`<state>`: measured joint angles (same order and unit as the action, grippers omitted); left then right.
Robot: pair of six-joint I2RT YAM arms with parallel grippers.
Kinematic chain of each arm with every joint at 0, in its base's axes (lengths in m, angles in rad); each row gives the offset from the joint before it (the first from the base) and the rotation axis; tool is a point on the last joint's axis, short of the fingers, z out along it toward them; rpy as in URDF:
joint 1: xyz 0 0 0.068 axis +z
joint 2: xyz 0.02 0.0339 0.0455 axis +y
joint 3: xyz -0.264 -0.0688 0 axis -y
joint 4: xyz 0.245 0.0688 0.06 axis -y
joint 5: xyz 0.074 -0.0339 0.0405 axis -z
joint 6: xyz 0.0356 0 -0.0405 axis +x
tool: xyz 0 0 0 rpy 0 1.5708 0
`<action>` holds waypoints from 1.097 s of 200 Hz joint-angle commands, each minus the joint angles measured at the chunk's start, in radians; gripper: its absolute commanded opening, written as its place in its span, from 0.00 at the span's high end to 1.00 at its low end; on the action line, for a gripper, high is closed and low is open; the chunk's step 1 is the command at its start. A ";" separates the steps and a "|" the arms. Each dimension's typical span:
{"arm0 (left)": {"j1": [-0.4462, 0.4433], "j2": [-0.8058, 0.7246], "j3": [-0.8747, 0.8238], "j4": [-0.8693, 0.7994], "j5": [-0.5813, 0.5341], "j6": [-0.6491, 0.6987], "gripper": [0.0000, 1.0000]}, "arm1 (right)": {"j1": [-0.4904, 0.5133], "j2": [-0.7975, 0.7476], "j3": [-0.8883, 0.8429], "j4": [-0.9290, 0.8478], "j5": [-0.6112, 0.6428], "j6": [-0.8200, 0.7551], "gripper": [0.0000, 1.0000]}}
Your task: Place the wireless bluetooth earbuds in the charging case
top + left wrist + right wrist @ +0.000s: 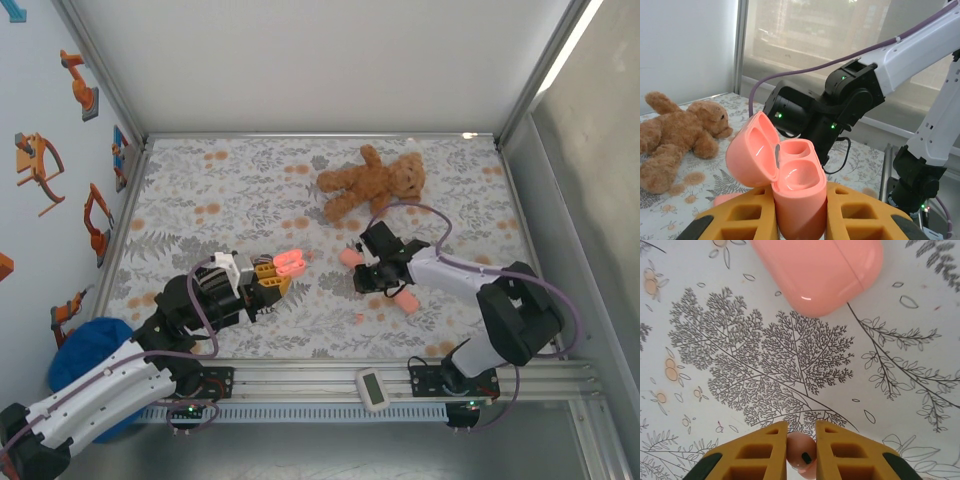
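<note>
My left gripper (277, 279) (800, 212) is shut on a salmon-pink charging case (799, 192) (290, 262), held upright with its lid (751, 152) swung open to the left. Both sockets of the case are empty. Low over the cloth just right of centre, my right gripper (367, 277) (801, 435) is shut on one small pink earbud (801, 452) with a dark spot on it. Another tiny earbud (360, 318) lies on the cloth nearer the front edge. The right arm's black wrist (805, 117) sits well to the right of the open case.
A closed pink case (820, 267) (350, 257) lies just ahead of the right fingers, and another (405, 301) to its right. A brown teddy bear (370, 182) (675, 132) lies at the back. White walls enclose the floral cloth (220, 200).
</note>
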<state>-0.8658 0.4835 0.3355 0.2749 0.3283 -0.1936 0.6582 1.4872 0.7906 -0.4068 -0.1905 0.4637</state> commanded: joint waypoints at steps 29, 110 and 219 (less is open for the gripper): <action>-0.007 0.036 -0.027 0.067 -0.012 -0.023 0.90 | 0.036 -0.137 0.023 -0.023 0.085 -0.049 0.83; -0.007 0.148 -0.042 0.161 -0.006 -0.044 0.90 | 0.114 -0.288 0.081 -0.030 0.157 -0.107 0.83; -0.007 0.329 -0.011 0.275 0.021 -0.067 0.90 | 0.279 -0.430 0.182 -0.004 0.285 -0.178 0.84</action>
<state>-0.8658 0.7929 0.2989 0.4896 0.3252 -0.2470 0.9119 1.0840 0.9298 -0.4221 0.0418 0.3122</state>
